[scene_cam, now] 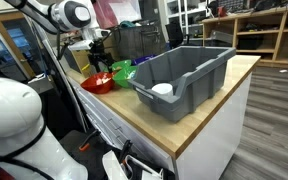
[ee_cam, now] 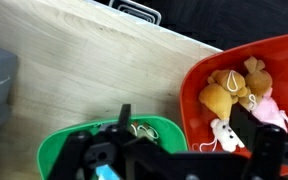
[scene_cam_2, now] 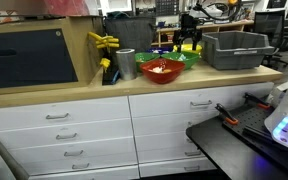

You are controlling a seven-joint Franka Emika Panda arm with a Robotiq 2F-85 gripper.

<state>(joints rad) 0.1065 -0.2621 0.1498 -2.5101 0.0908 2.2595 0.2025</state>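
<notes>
My gripper (ee_cam: 179,128) hangs open and empty just above two bowls on a wooden counter. In the wrist view a green bowl (ee_cam: 79,130) with a small light object inside lies under the fingers. A red bowl (ee_cam: 199,80) to the right holds several small plush toys (ee_cam: 229,95), tan, pink and white. In one exterior view the gripper (scene_cam: 97,52) (scene_cam_2: 189,38) hovers over the green bowl (scene_cam: 122,70) (scene_cam_2: 187,58), with the red bowl (scene_cam: 97,83) (scene_cam_2: 162,70) beside it.
A large grey bin (scene_cam: 184,75) (scene_cam_2: 234,48) stands on the counter next to the bowls, with a white object (scene_cam: 162,89) inside. A metal cup (scene_cam_2: 125,63), a yellow item (scene_cam_2: 104,45) and a dark box (scene_cam_2: 29,55) stand further along. Drawers (scene_cam_2: 64,125) run below the counter.
</notes>
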